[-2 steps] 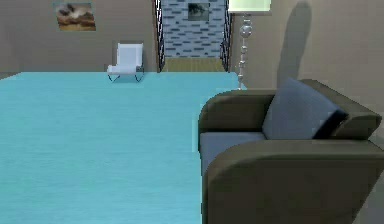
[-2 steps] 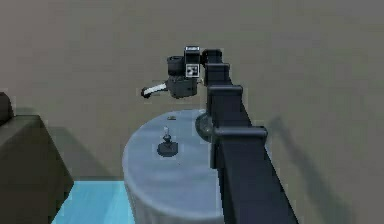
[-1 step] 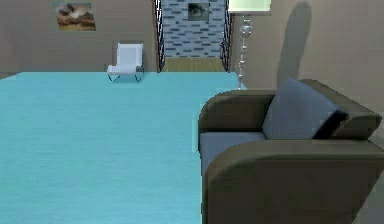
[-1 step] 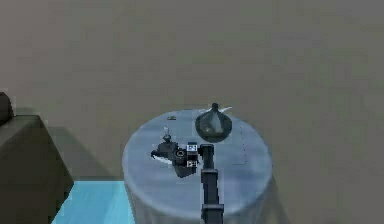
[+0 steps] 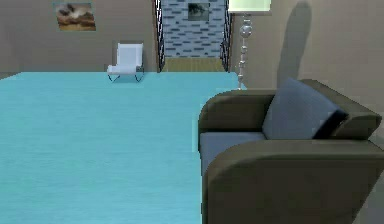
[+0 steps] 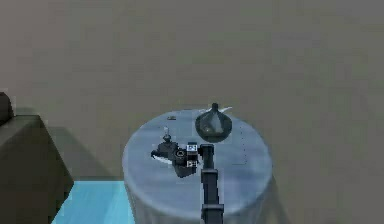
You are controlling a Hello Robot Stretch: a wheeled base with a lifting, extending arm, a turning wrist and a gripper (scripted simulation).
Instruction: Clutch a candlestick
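Reaching across the round surface [image 6: 252, 168], the claw [image 6: 163, 154] (holding something or nothing, I cannot tell) is hovering near a dark spiked dome [image 6: 215, 124] standing there, probably the candlestick: likely stiff, bottom-heavy, best taken by its stem.

Dark arm [image 6: 211, 185] rising from bottom edge, end effector [image 6: 163, 153] turned toward picture's left

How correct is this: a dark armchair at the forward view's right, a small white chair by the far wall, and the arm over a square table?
One detail is wrong: the table is round, not square, as the arm side view shows. The dark armchair, the small white chair and the arm are as you say.
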